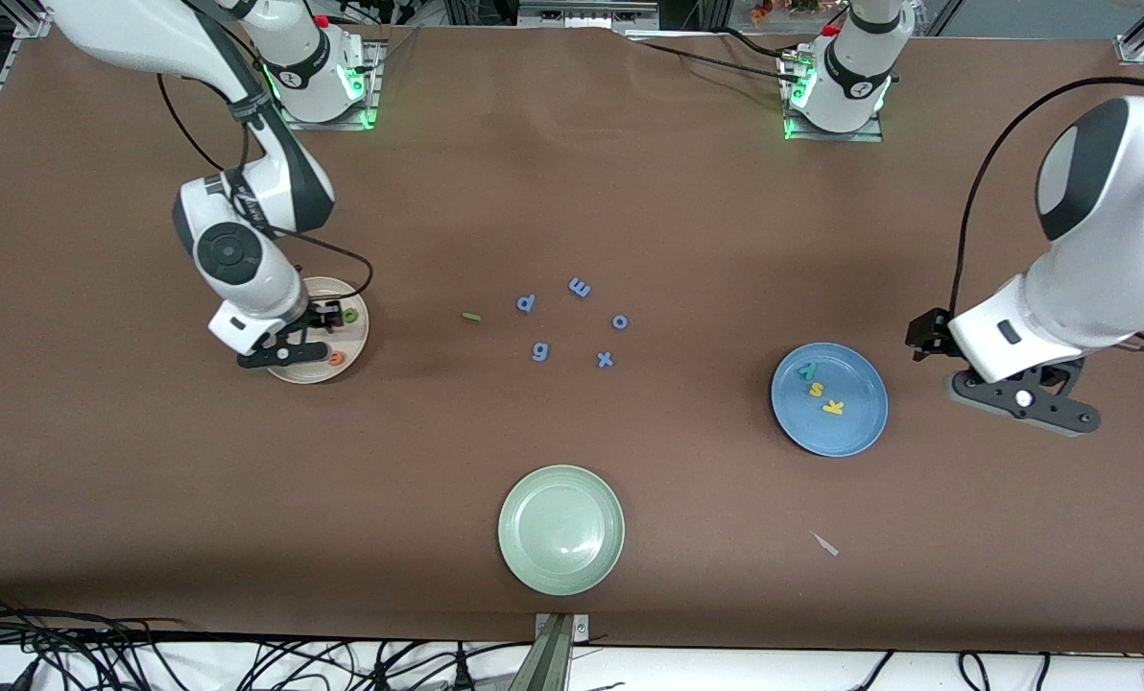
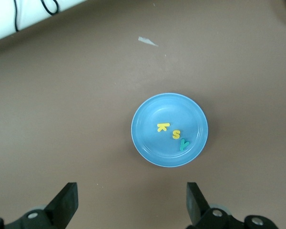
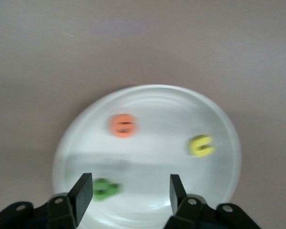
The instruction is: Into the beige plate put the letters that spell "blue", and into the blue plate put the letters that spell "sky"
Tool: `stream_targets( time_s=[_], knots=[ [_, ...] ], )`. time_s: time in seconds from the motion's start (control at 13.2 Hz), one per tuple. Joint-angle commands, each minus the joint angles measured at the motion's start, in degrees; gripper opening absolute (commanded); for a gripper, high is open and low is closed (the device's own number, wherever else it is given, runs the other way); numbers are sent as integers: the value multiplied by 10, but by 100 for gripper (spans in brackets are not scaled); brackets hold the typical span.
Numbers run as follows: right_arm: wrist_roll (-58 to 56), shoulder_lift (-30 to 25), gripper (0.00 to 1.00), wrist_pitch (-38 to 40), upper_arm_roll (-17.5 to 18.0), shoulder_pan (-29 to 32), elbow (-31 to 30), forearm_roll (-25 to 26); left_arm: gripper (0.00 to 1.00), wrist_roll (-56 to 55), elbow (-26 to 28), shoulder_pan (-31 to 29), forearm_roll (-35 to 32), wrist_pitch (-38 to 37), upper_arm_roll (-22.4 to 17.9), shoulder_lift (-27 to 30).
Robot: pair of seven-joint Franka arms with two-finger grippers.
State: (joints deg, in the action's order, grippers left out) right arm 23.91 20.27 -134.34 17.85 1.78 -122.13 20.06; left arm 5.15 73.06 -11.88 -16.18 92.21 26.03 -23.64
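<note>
Hovering low over the beige plate at middle left of the front frame, the right claw has its fingers spread and holds nothing; the right wrist view shows three letters lying loose in that plate: orange "e", yellow "u" and green "b", well apart from one another, the "b" between the fingertips. Thin green "l" lies alone on the brown worktop, between the beige plate and a loose ring of five blue-purple letters at frame centre. Blue plate sits at middle right of the front frame and carries teal "y", yellow "s" and yellow "k" in a short row, "s" in the middle, each just beside the next. Left claw hangs over bare worktop beside the blue plate, toward the left arm's end, fingers spread wide and empty; the left wrist view shows the plate and its three letters ahead of the fingertips. Pale green plate sits at lower centre, nearest the front camera, with nothing in it. Small pale scrap lies on the worktop lower than the blue plate in frame.
</note>
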Motion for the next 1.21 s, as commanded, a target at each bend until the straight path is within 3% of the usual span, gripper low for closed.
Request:
stream_targets(
  time_s=[0.0,0.23,0.38,0.68,1.14],
  knots=[
    [177,13,74,0,63,-5,9,-6,100,5,7,10,33,-7,-48,50],
    [349,56,74,-21,104,-12,33,-6,100,1,52,53,132,-7,-139,95],
    [449,81,74,-59,107,-45,41,-3,100,-1,101,91,146,14,-201,132],
    [547,111,74,-110,107,-73,42,29,100,-88,265,125,170,97,-239,242],
    [558,122,73,-114,107,-73,42,70,100,-88,263,132,192,97,-262,247]
  ],
)
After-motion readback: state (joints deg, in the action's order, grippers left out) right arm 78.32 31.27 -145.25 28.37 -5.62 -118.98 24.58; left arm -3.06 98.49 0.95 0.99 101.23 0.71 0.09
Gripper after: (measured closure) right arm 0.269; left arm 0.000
